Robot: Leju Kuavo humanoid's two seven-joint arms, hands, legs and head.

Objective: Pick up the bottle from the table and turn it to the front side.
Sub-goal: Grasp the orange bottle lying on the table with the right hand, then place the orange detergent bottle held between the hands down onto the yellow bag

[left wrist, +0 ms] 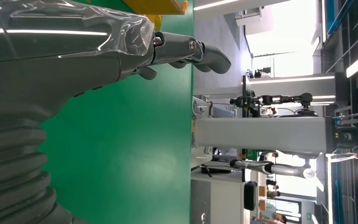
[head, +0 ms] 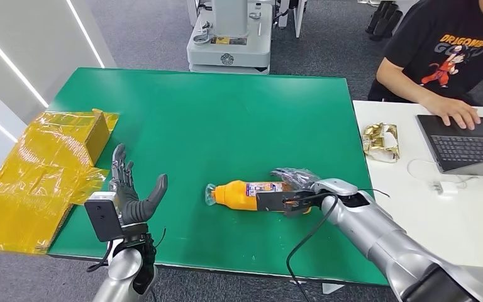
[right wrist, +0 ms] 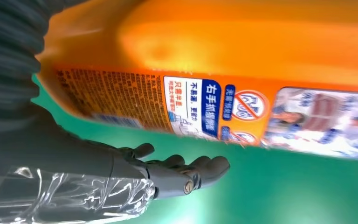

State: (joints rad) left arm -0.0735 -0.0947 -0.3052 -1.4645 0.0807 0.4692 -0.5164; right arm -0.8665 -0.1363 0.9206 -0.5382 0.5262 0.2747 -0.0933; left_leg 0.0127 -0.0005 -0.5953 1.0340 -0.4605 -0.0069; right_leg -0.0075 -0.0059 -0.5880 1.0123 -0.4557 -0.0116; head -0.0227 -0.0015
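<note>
An orange bottle (head: 245, 194) with a clear cap and a printed label lies on its side on the green table (head: 226, 113), cap toward my left. My right hand (head: 295, 187) is at the bottle's base end, reaching over it. In the right wrist view the bottle (right wrist: 242, 60) is very close, label side showing, and my right hand (right wrist: 135, 172) has its fingers stretched out alongside it with a strip of green table between them and the bottle. My left hand (head: 129, 192) is raised near the table's front left, fingers spread and holding nothing; the left wrist view has it (left wrist: 121, 51) over bare green table.
A yellow plastic-wrapped box and sheet (head: 44, 170) lie at the table's left edge. On the right stands a white table (head: 415, 214) with a gold wrapper (head: 380, 141) and a laptop (head: 471, 145), where a person (head: 453, 56) is typing. A grey machine base (head: 229, 38) stands behind the table.
</note>
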